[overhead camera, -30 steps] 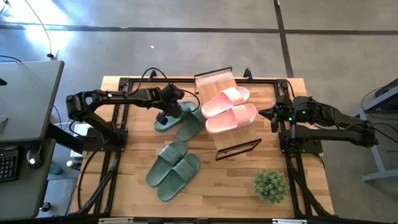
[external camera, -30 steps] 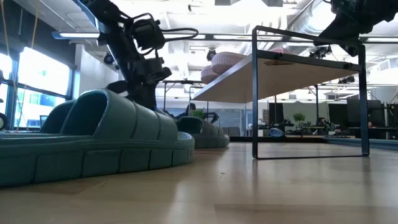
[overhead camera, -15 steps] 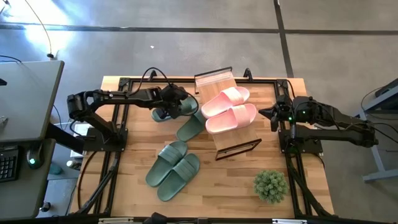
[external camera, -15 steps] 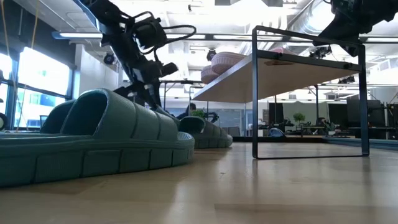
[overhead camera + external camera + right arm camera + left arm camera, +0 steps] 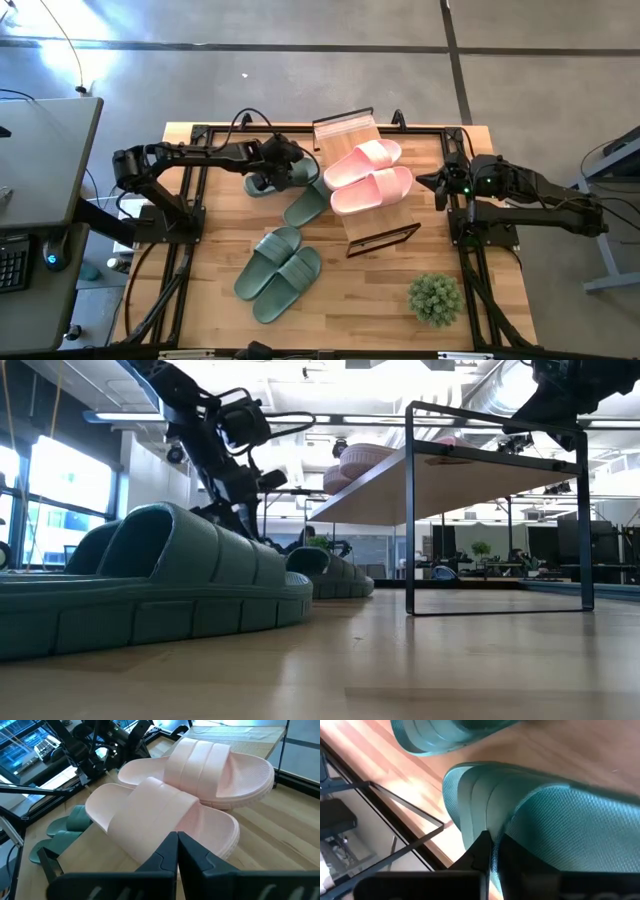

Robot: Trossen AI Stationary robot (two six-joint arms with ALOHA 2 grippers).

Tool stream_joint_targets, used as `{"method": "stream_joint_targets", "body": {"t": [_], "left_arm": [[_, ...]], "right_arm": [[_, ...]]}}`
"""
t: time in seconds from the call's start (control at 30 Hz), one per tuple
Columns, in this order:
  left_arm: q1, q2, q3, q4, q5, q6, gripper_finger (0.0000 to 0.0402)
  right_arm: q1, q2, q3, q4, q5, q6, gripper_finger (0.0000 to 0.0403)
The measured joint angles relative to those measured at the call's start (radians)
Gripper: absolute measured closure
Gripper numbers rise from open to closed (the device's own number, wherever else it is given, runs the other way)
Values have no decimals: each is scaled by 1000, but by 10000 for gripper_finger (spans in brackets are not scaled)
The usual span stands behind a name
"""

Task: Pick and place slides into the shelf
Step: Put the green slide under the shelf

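Left arm reaching across the upper worktop (image 5: 220, 230) to a green slide.
The shelf (image 5: 362, 165), upper centre, carries the pink pair (image 5: 368, 176). The left tool (image 5: 283, 168) is shut above a green slide (image 5: 262, 181); a second ago it hung about as high over that slide. The right tool (image 5: 436, 182), closed and empty, waits at centre right.

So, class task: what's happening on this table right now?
The left gripper has its jaws shut above the strap of a sage-green slide at the table's back left, next to its mate. The pink pair already sits on the shelf. Another green pair lies nearer the front, by a small potted plant. The right gripper waits beside the shelf, jaws shut.
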Motion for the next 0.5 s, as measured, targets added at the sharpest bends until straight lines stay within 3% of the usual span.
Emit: {"method": "stream_joint_targets", "body": {"t": [0.5], "left_arm": [[0,3,0,-2,-36,-52,290]], "right_arm": [[0,0,0,2,0,8,402]]}}
